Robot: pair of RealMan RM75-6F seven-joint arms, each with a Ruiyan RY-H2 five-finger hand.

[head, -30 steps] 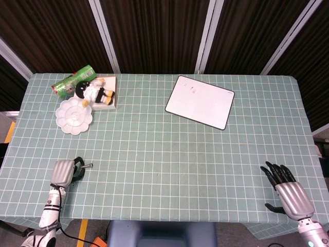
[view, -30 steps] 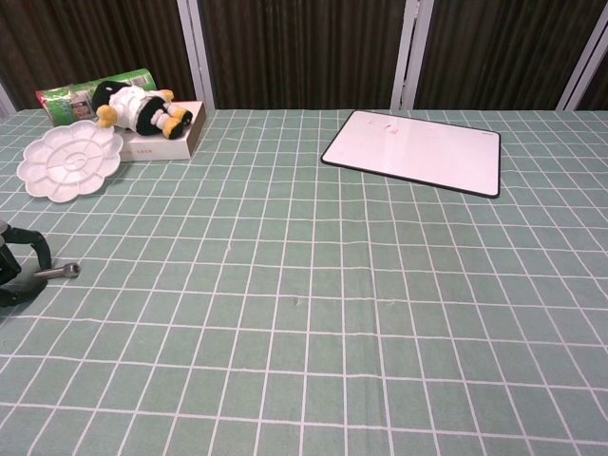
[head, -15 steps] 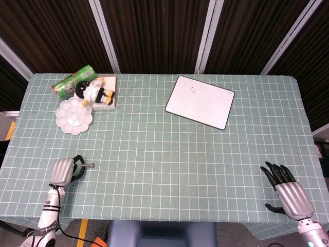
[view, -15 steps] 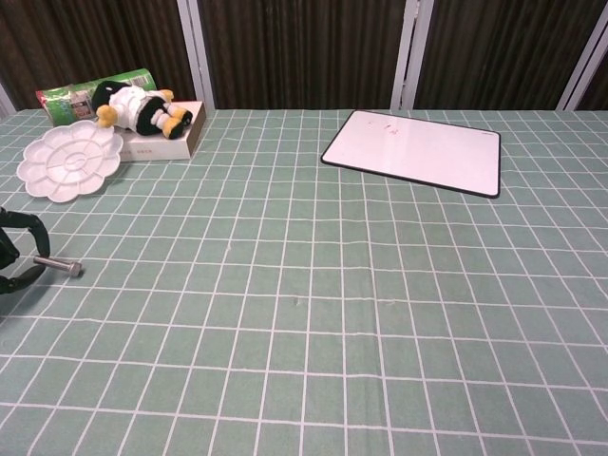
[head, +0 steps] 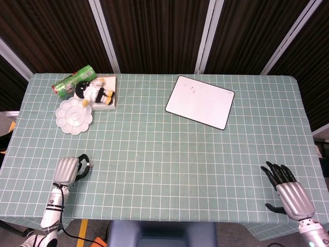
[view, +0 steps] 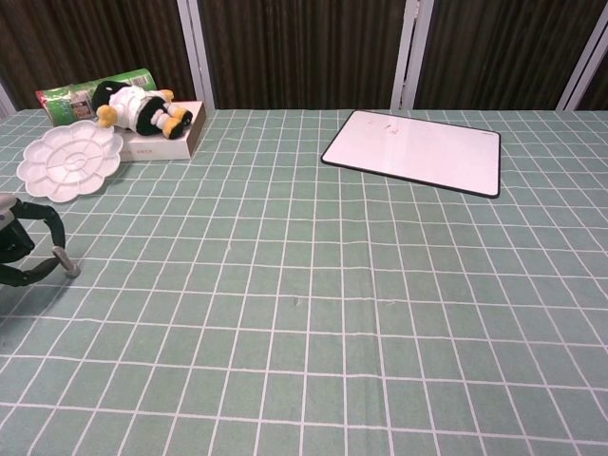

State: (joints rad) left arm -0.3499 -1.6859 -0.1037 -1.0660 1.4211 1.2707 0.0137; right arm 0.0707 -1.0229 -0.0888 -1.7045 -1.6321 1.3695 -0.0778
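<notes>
Chest view shows my left hand [view: 24, 249] pinching a metal bolt [view: 64, 262]; only head view catches my right hand [head: 288, 190] (fingers spread, holding nothing).

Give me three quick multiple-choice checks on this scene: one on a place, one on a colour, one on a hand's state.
1. Where does the plush doll lie?
A. on the whiteboard
B. on the white box
C. in the palette

2. What colour is the tablecloth?
A. green with white grid lines
B. plain red
C. blue stripes

3. What is the left hand doing?
A. lying flat and open
B. gripping the palette
C. pinching a small metal bolt

Answers:
1 B: the plush doll rests atop the white box, beside the palette.
2 A: the tablecloth shows it.
3 C: the left hand holds the small metal bolt.
</notes>
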